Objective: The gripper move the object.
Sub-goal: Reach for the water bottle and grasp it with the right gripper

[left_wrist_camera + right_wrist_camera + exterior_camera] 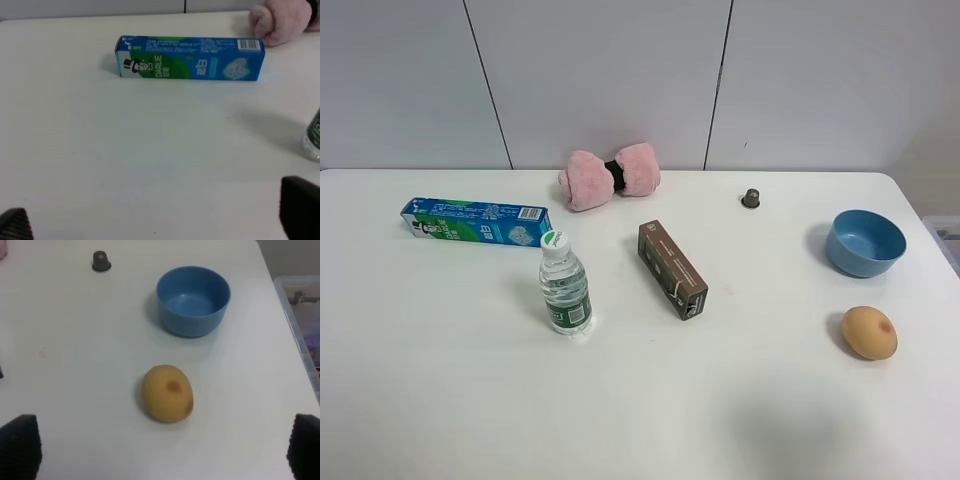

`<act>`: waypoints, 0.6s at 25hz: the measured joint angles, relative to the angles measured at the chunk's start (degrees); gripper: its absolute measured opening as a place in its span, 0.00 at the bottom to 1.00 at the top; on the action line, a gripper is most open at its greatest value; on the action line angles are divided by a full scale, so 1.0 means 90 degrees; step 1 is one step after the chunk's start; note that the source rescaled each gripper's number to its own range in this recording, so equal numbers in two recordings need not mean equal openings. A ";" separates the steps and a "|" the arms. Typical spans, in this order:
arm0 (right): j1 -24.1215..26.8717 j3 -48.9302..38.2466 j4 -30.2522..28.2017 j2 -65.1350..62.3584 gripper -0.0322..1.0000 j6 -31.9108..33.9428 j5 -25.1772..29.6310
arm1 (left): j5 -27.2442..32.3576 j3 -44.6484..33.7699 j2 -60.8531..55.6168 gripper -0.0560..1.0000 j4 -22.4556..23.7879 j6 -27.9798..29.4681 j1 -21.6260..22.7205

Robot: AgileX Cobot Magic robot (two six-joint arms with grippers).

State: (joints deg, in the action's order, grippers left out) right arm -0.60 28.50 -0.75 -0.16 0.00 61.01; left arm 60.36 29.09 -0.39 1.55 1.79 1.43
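Observation:
The clear water bottle (565,285) with a white cap and green label stands upright on the white table, left of centre. Its lower edge also shows at the border of the left wrist view (315,137). Neither arm shows in the exterior high view. My left gripper (157,220) is open and empty, its dark fingertips (300,205) wide apart above bare table, short of the bottle. My right gripper (162,450) is open and empty, with fingertips (20,445) wide apart, near a yellow-brown egg-shaped object (167,392), far from the bottle.
A blue-green toothpaste box (475,221) lies behind the bottle. A brown box (672,269) lies to the bottle's right. A pink plush bow (610,176), a small dark cap (751,198) and a blue bowl (865,242) sit farther back. A clear bin (305,315) stands off the right edge.

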 joint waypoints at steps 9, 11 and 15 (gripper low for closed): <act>0.0000 0.0000 0.0000 0.0000 1.00 0.0000 0.0000 | 0.0000 0.0000 0.0000 1.00 0.0000 0.0000 0.0000; 0.0000 0.0000 0.0000 0.0000 1.00 0.0000 0.0000 | 0.0000 0.0000 0.0000 1.00 0.0000 0.0000 0.0000; 0.0000 0.0000 0.0000 0.0000 1.00 0.0000 0.0000 | 0.0000 0.0000 0.0000 1.00 0.0000 0.0000 0.0000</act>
State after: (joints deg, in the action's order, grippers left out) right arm -0.60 28.50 -0.75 -0.16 0.00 61.01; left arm 60.36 29.09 -0.39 1.55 1.79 1.43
